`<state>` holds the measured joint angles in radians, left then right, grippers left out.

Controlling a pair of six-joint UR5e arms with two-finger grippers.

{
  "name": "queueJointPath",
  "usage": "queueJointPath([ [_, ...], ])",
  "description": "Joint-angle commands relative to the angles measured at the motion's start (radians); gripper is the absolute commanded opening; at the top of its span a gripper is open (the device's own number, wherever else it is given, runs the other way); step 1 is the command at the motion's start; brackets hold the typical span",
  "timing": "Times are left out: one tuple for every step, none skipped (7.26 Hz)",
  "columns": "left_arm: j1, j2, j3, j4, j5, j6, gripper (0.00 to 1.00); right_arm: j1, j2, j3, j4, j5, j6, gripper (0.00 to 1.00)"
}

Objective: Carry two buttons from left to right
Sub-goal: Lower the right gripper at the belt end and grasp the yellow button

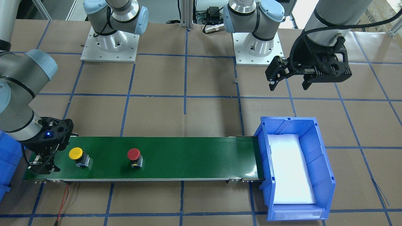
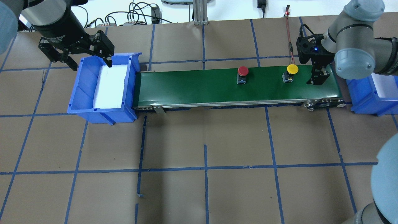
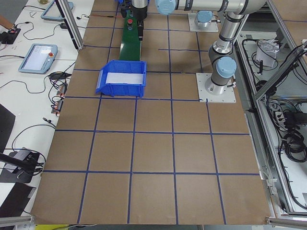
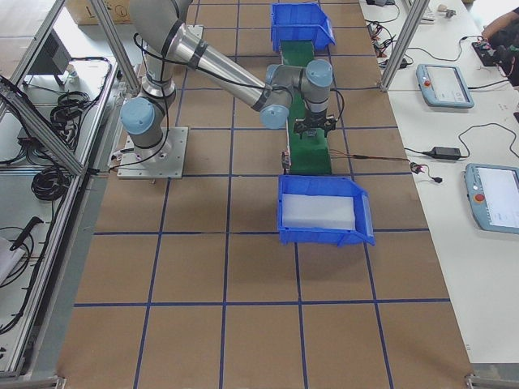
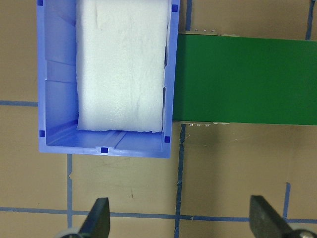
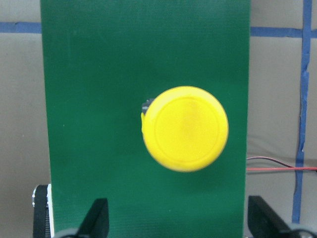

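Two buttons stand upright on the green conveyor belt point(image 1: 188, 157). The yellow button point(image 1: 76, 153) sits near the belt's end by my right gripper point(image 1: 42, 168). The red button point(image 1: 133, 153) stands further along toward the belt's middle. In the overhead view the yellow button point(image 2: 292, 69) is just left of my right gripper point(image 2: 317, 80), and the red button point(image 2: 242, 71) is further left. The right wrist view shows the yellow cap point(image 6: 184, 128) ahead of the spread, empty right gripper point(image 6: 178, 223). My left gripper point(image 2: 91, 60) hovers open and empty by the left bin's far edge.
A blue bin point(image 2: 84, 93) with white foam padding sits at the belt's left end, also in the left wrist view point(image 5: 104, 148). A second blue bin point(image 2: 363, 96) stands at the belt's right end. A red wire point(image 2: 290, 46) runs to the belt.
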<state>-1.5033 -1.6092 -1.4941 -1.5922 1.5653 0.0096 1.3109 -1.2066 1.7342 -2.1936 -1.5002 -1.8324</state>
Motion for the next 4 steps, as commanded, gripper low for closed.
queueJointPath([
  [0.000,0.000,0.000,0.000,-0.001,0.000,1.00,-0.001,0.004,-0.001,0.000,0.000,-0.001,0.99],
  [0.000,0.000,0.000,0.000,0.002,0.000,1.00,-0.001,0.004,0.002,0.000,0.000,-0.001,0.99],
  [0.000,0.000,0.000,0.000,0.001,0.001,1.00,-0.001,0.004,0.001,0.002,0.000,0.001,0.99],
  [0.000,0.000,0.000,0.000,0.002,0.000,1.00,-0.001,0.004,0.004,0.002,-0.002,0.001,0.99],
])
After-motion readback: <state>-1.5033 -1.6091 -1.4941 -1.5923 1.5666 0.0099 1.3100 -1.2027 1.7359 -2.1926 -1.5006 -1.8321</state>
